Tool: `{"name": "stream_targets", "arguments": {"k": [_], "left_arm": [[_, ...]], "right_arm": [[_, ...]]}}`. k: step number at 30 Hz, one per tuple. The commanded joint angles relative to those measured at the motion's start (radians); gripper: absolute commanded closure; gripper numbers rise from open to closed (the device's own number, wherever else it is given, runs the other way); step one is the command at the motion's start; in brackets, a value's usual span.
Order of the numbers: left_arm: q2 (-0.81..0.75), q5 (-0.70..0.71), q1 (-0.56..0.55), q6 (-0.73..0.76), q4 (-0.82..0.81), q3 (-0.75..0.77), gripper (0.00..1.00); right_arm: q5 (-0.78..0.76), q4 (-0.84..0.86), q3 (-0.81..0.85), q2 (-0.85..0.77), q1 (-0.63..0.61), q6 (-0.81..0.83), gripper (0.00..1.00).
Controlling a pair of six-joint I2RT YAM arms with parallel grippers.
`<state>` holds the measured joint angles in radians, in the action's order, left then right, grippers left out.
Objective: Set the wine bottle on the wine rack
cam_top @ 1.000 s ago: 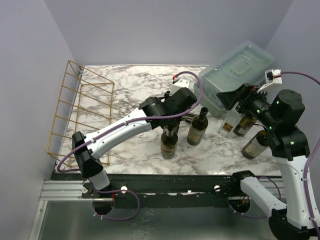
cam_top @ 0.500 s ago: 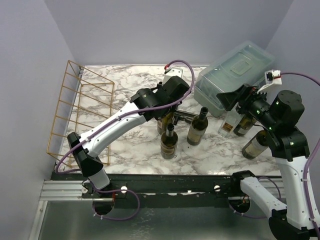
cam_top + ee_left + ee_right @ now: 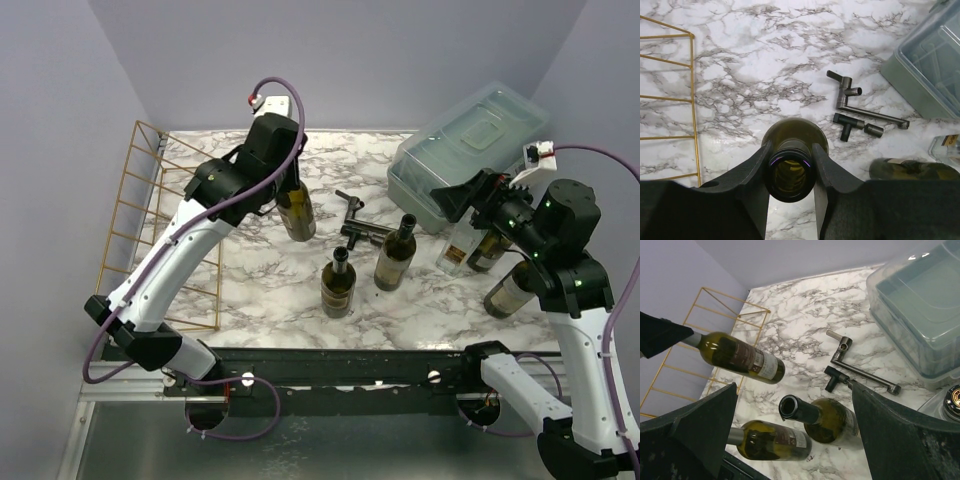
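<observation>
left gripper (image 3: 792,171) clamped on bottle (image 3: 296,212) neck; bottle off the table (image 3: 250,272), near rack's (image 3: 165,228) right edge | bare table between them | right gripper (image 3: 794,387) jaws apart | right wrist alone shows bottle tilted

One camera looks down from high behind me, my left wrist one looks straight down, my right wrist one slants across, and all see the gold rack (image 3: 163,236).

Dark-green wine bottle (image 3: 296,212) hangs lifted near gold wine rack (image 3: 165,215).
</observation>
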<state>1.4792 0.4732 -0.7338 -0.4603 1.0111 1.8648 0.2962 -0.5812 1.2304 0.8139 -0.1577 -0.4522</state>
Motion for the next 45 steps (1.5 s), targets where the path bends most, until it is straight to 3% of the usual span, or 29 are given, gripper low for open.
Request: {"name": "stream_targets", "arguments": {"k": [1,16,27,35,45], "left_arm": [[-0.042,-0.072,0.080,0.045,-0.068,0.056,1.00],[0.051,-0.223,0.508,0.121,-0.070,0.240,1.00],[0.280,-0.441,0.868,-0.057,-0.188,0.338,1.00],[0.418,-0.495,0.929,-0.091,-0.220,0.412,1.00],[0.444,-0.501,0.963,-0.150,-0.290,0.375,1.00]], "right_arm": [[0.013,-0.013,-0.015,0.004,0.003,-0.017,0.00],[0.100,-0.010,-0.097,0.009,0.003,-0.056,0.02],[0.025,0.035,-0.104,0.025,0.003,-0.076,0.02],[-0.044,0.015,-0.043,0.032,0.003,-0.024,0.02],[-0.019,0.037,-0.094,0.038,0.003,-0.045,0.02]]}}
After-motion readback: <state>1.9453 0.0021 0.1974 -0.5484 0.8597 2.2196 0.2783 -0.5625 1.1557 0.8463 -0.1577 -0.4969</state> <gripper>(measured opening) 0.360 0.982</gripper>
